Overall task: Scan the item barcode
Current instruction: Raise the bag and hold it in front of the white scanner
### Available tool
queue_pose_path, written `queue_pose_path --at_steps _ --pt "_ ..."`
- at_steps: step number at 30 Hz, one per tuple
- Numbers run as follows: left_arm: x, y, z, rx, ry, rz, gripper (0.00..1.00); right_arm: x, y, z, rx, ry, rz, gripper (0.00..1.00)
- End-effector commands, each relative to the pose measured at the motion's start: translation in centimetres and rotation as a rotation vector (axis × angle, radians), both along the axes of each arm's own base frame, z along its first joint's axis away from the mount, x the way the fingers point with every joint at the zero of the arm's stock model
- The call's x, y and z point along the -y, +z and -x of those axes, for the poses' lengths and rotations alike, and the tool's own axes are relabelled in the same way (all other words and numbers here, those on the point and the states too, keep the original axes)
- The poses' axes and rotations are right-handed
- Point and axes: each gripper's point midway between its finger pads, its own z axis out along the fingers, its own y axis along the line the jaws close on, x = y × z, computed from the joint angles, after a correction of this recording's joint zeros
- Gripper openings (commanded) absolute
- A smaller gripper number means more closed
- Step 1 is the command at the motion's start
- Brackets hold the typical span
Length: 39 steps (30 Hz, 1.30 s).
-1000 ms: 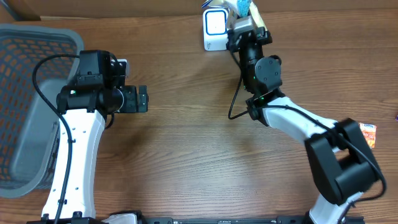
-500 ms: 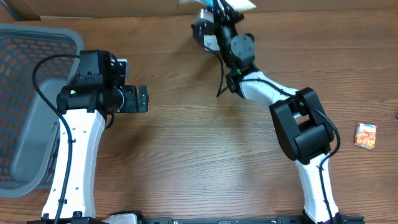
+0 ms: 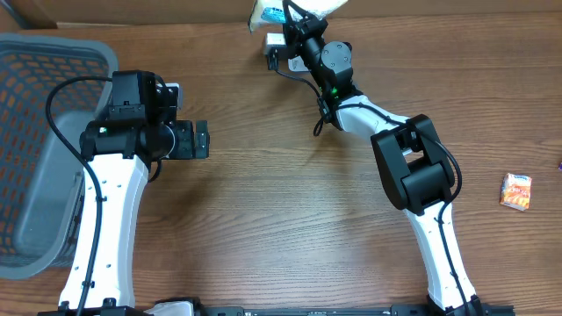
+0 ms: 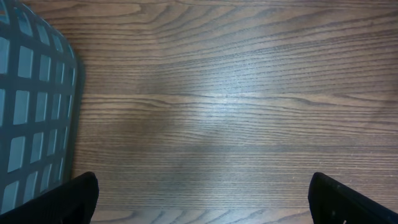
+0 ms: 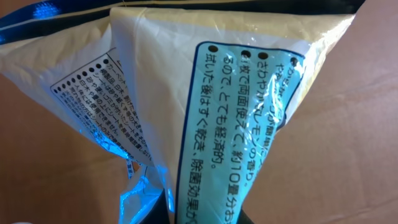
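The crumpled packet (image 5: 249, 93) is pinched by the closed right hand (image 3: 292, 19) at upper centre, the left hand (image 3: 201, 140) being spread empty; a misread may be caused by folds over the barcode.

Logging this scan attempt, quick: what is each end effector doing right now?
Left end effector: open, holding nothing.
Right end effector: closed on the packet.
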Motion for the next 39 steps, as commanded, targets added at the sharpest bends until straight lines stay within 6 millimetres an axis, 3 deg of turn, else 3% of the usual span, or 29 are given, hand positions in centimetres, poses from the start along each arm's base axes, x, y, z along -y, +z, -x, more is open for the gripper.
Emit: queue_pose_path --at_steps 1,9,19,28,39 --pt "-0.2 0.4 0.0 0.011 0.015 -0.002 1.0 0.4 2.8 -0.4 0.094 0.008 0.01 0.04" --pt "-0.2 0.4 0.0 0.011 0.015 -0.002 1.0 0.2 2.6 -0.4 0.09 0.056 0.016 0.04" --pt "-0.2 0.4 0.0 0.011 0.015 -0.002 1.0 0.0 1.3 -0.7 -0.076 0.11 -0.189 0.04" --pt "-0.2 0.4 0.0 0.011 0.015 -0.002 1.0 -0.2 -2.4 -1.1 -0.128 0.11 -0.19 0.04" --pt "-0.2 0.4 0.0 0.011 0.015 -0.002 1.0 -0.2 -1.4 -0.9 -0.038 0.088 -0.106 0.04"
